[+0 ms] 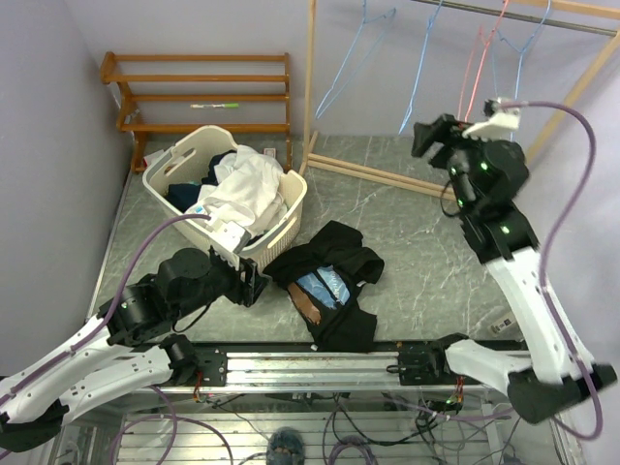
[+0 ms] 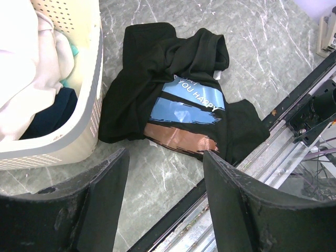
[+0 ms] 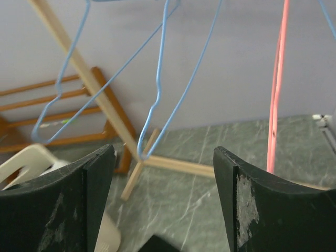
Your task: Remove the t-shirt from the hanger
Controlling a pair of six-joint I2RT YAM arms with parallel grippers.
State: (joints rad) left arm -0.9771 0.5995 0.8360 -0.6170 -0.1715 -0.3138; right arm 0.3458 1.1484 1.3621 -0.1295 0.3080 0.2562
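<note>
1. The black t-shirt with a blue and brown chest print lies crumpled on the grey marble-patterned table, at lower centre of the top view. It is well apart from the hangers at the upper right.
2. Its left edge lies just beside the white perforated plastic laundry basket. The basket holds a white garment and dark blue cloth.
3. The left gripper is held well above the table at the lower left, between the basket and the shirt. Its jaws are apart and grasp nothing; the wrist view shows the shirt lying beyond the fingertips.
4. The right gripper is raised at the upper right. Its jaws are spread wide with nothing between them.
5. A thin red wire hanger hangs near the right gripper. A thin blue wire hanger hangs to its left, and others hang either side.
6. The hangers hang from a metal rail on a pale wooden rack frame.
7. A brown wooden slatted shelf stands against the wall at the upper left, behind the basket.
</note>
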